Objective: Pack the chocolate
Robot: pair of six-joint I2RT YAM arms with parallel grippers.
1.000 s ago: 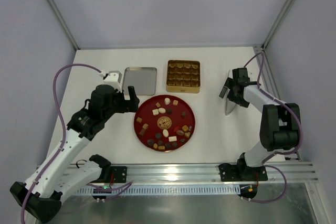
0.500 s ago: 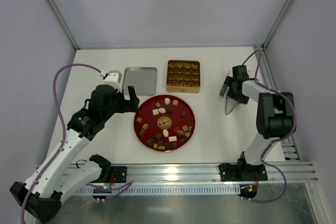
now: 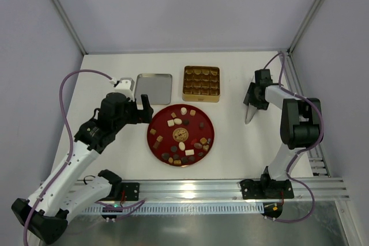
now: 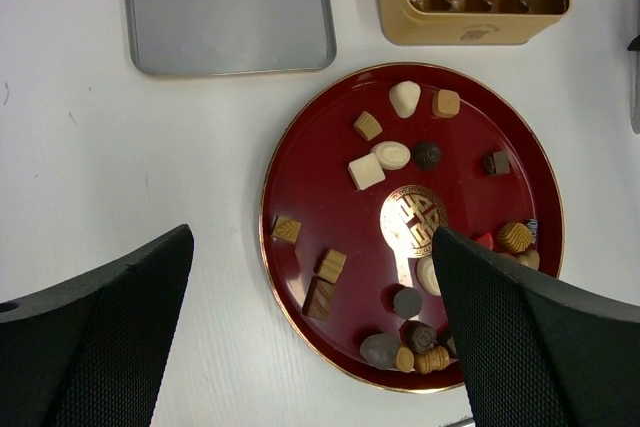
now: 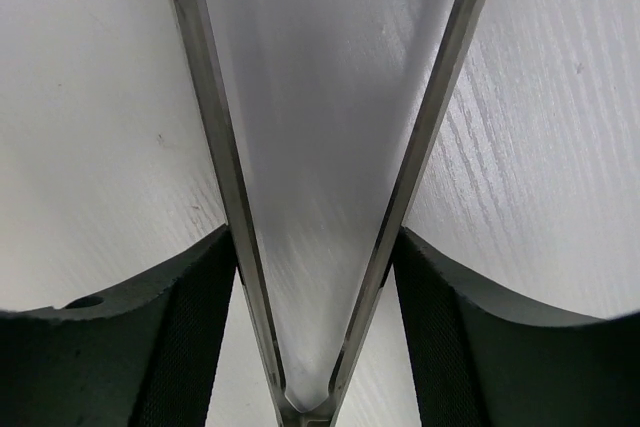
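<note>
The chocolate (image 3: 178,122) lies as several small dark, light-brown and cream pieces scattered on a round red plate (image 3: 212,128). In the left wrist view the chocolate (image 4: 391,155) is spread over the plate (image 4: 320,207). My left gripper (image 3: 144,109) is open and empty, hovering over the plate's left edge; its jaws stand wide apart in the left wrist view (image 4: 312,237). My right gripper (image 3: 255,93) is at the right, shut on metal tongs (image 3: 249,113). In the right wrist view (image 5: 312,277) its fingers (image 5: 200,307) press both arms of the V-shaped tongs (image 5: 230,197).
A square gold gridded tin (image 3: 201,83) stands behind the plate; its cells look empty in the left wrist view (image 4: 470,32). A flat silver lid (image 3: 154,89) lies left of it, also shown in the left wrist view (image 4: 228,7). Frame posts and walls border the white table.
My right arm has folded back and its gripper has shifted a little farther from me, with the tongs following. The left arm and the chocolates have not moved.
</note>
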